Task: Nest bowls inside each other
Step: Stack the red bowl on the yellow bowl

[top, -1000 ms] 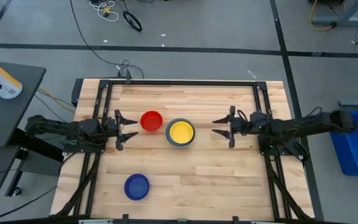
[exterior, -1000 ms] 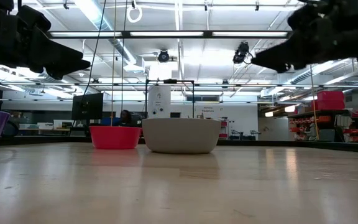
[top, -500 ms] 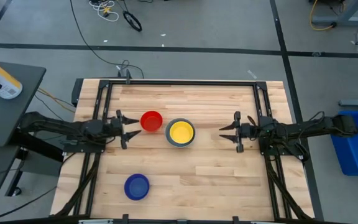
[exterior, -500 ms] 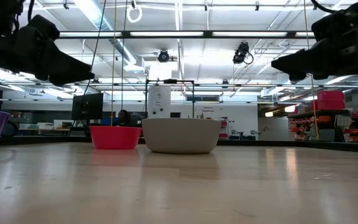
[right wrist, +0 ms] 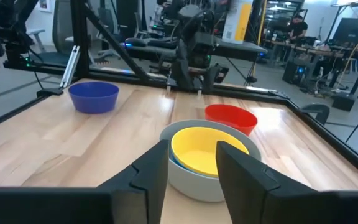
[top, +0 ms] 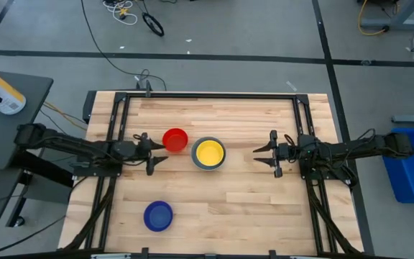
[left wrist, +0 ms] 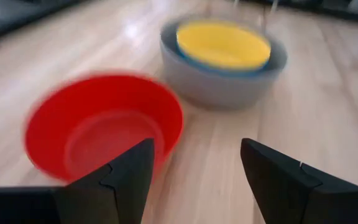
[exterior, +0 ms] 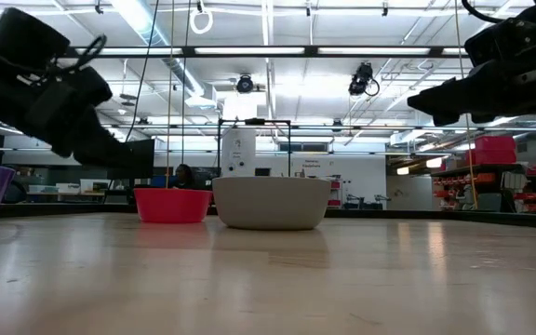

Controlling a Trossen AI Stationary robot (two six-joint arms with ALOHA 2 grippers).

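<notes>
Near the middle of the counter (top: 228, 201) sits the grey bowl (top: 208, 163) with the light blue bowl (left wrist: 194, 60) and yellow bowl (top: 209, 152) already tucked inside it, so that stack is partway done. Right next to it, just beside its rim on the left arm's side, is the red bowl (top: 175, 139), and the dark blue bowl (top: 157, 215) is off on its own, well apart toward the near edge. What's changed over the last second: the left gripper (top: 152, 152) has slid in toward the red bowl and now hangs just short of it with its fingers spread wide and nothing between them, while the right gripper (top: 272, 152) has backed off from the stack and hovers well clear, fingers parted and empty too. My read is the red one's next to go into the stack. From the left wrist view the red bowl sits just ahead of the fingers, a bit off to one side, so I'd guess a small sideways nudge is needed first.
</notes>
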